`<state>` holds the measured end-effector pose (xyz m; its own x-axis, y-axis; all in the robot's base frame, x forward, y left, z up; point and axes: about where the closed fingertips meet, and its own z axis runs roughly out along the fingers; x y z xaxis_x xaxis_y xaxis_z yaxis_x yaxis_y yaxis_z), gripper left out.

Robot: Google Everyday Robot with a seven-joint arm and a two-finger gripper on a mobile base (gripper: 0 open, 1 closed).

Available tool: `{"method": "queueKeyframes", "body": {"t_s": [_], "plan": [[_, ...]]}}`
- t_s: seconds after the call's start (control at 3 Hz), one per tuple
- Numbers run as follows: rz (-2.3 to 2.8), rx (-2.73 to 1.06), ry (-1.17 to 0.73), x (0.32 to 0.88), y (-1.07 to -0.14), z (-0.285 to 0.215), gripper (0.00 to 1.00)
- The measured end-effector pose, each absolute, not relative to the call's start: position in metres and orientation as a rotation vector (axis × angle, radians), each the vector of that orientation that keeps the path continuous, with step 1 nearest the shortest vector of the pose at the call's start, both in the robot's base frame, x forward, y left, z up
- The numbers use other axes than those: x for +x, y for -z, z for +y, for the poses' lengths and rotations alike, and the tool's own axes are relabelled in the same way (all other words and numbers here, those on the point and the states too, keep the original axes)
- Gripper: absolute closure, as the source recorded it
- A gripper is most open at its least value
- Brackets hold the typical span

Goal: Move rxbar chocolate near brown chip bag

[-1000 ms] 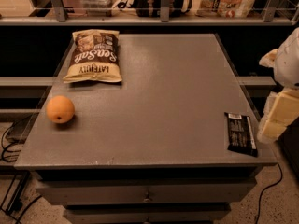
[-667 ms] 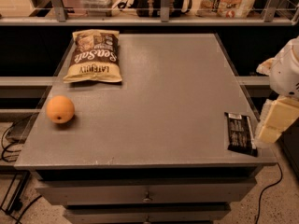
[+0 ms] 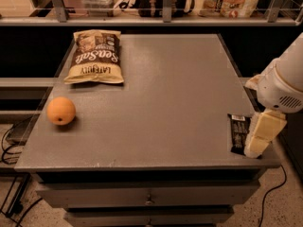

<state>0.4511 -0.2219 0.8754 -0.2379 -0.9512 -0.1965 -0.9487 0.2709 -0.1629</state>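
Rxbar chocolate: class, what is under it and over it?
The rxbar chocolate lies on the grey table. The hand, at the table's right edge, covers its right side.

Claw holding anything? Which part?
Cannot tell: the claw overlaps the right edge of the rxbar chocolate, which lies flat on the table.

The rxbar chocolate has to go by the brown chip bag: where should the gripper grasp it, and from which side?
Mid-length, across its narrow width, from straight above. The rxbar chocolate lies flat near the front right corner of the table, long sides running front to back, so likely only a top-down pinch fits. The gripper hangs at its right edge.
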Motion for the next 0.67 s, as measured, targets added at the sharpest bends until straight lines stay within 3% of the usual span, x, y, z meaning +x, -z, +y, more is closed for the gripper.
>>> {"method": "queueKeyframes", "body": {"t_s": [0.67], "plan": [[2.337,-1.798,-0.036,0.45,-0.837,-0.216,0.0]]}}
